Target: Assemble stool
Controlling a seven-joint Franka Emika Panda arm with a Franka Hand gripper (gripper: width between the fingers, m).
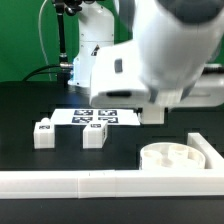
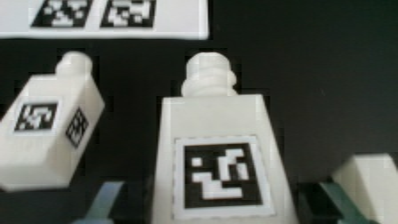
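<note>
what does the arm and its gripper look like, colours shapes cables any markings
The arm is bulky, with smooth rounded white shells and a grey section at its top. A boxy white block with a small dark square on its face sits at the wrist. Thin black cables run behind it. The gripper has two narrow dark grey fingers. No markings are legible.

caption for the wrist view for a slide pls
hand closed on the middle stool leg, a second leg beside it, marker board beyond
</note>
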